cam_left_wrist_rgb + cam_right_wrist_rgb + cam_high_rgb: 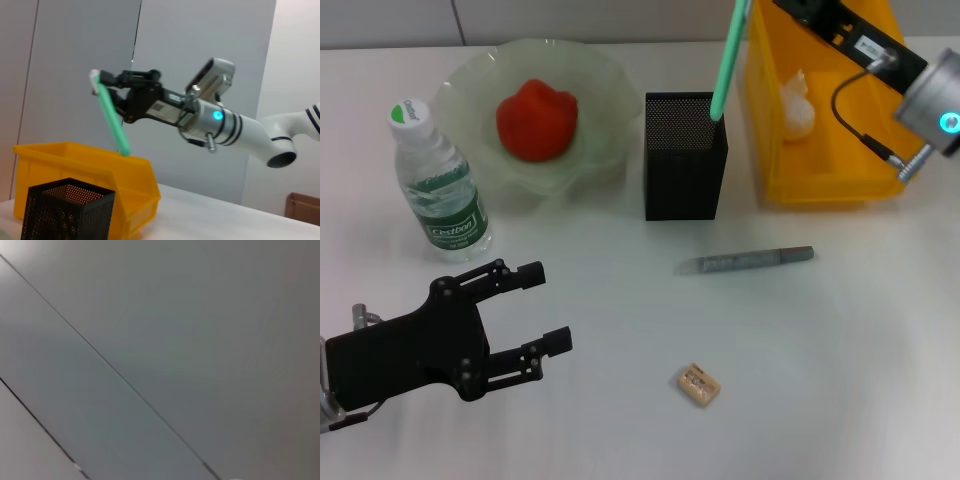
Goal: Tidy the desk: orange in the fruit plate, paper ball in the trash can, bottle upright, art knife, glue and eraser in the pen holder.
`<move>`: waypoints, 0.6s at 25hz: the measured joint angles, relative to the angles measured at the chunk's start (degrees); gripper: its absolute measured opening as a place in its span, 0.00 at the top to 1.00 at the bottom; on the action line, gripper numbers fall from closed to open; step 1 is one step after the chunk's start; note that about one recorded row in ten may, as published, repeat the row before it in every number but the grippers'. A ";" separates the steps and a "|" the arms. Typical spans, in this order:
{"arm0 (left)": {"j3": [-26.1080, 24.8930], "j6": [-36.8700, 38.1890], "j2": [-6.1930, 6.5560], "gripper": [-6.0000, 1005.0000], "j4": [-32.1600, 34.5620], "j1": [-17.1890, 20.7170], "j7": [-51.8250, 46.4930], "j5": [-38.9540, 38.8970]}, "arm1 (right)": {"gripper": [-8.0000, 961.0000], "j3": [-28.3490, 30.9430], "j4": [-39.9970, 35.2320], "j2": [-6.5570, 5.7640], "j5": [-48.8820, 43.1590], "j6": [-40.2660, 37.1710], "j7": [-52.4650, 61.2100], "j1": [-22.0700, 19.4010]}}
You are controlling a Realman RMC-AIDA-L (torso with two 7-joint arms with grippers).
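My right gripper [102, 82] pinches the green glue stick [728, 60] above the black mesh pen holder [685, 155] — not yet dropped. Orange [536, 120] plated, paper ball [797, 103] binned, bottle [438, 185] upright; art knife [745, 261] and eraser [699, 385] remain. My left gripper [545, 308] hovers wide open.

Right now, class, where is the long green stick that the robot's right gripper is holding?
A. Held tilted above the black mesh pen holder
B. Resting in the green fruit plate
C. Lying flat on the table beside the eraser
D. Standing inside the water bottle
A: the right gripper is clamped on the top end of the green stick, which slants down towards the black mesh pen holder, its lower end over the opening.
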 joint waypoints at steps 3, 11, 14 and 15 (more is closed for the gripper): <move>0.00 0.04 0.00 0.22 -0.02 -0.04 0.07 0.00 | 0.81 -0.01 1.08 0.11 0.06 2.68 -5.16 2.03; -0.24 0.73 -0.10 0.22 -0.18 -0.18 0.40 0.00 | 0.81 -1.05 3.65 0.30 -0.03 6.68 -16.43 5.83; -0.26 0.99 -0.09 0.22 -0.56 -0.22 0.90 0.00 | 0.81 -3.42 4.18 0.37 -0.12 8.33 -22.90 6.70; -0.26 0.99 -0.09 0.22 -0.56 -0.22 0.90 0.00 | 0.81 -3.42 4.18 0.37 -0.12 8.33 -22.90 6.70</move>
